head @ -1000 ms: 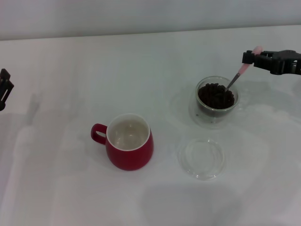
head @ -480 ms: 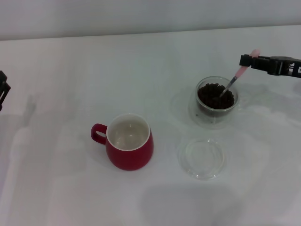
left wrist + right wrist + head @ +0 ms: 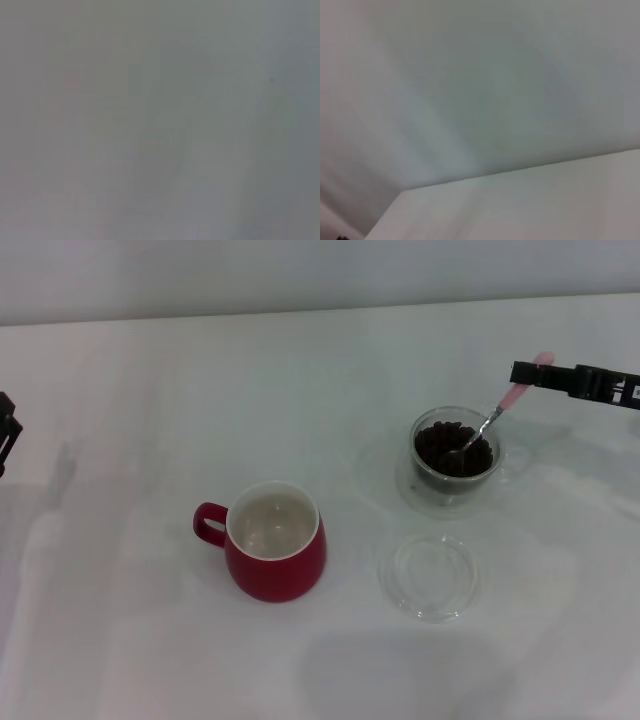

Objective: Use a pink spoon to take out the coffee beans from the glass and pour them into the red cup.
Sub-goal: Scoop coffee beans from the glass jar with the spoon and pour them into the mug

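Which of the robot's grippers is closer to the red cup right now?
Neither is close. The left gripper sits at the table's far left edge; the right gripper holds the pink spoon over the glass, about as far from the red cup.

Red cup (image 3: pixel 273 556): glossy glazed ceramic, off-white inside. Glass (image 3: pixel 456 460): clear, smooth, double-walled. Coffee beans (image 3: pixel 446 448): dark, slight sheen. Pink spoon (image 3: pixel 493 416): shiny metal bowl and neck, pale pink handle, probably plastic. Flat dish (image 3: pixel 430 575): clear glass. Right gripper (image 3: pixel 522 372): matt black. Table (image 3: pixel 130 420): smooth white, faintly reflective.
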Controlling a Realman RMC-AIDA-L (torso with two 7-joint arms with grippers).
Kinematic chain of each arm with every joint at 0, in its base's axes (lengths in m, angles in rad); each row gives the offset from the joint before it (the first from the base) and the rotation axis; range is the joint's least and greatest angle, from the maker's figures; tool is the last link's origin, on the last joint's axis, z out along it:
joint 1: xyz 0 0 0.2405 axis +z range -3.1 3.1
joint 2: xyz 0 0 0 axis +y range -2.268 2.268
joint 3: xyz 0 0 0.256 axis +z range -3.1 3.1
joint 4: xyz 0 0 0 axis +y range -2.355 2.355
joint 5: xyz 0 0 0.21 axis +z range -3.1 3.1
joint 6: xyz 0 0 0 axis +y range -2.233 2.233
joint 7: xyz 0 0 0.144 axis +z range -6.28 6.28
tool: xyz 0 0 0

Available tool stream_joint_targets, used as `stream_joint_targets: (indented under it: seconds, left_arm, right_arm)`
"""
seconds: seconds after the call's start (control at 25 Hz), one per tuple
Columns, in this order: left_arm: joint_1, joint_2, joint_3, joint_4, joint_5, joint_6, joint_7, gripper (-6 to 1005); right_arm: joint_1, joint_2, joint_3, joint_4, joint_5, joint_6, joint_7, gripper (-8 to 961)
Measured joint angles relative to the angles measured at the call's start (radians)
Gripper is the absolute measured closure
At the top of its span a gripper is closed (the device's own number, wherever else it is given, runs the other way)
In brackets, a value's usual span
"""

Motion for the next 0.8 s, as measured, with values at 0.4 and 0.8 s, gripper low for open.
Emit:
stream_joint_targets:
  seconds: [0.4,0.8]
  left_arm:
    - [0.005,0.0,0.0,0.002,0.0,0.009,0.0,105]
    - [0.0,-0.001,0.0,0.01,0.005,0.013,0.0,105]
  right_arm:
    - [-0.01,0.013,0.002,0.003,-0.004,0.025,0.062,753]
    - [-0.011,0.011,0.002,0.025,-0.005,0.047,0.157,747]
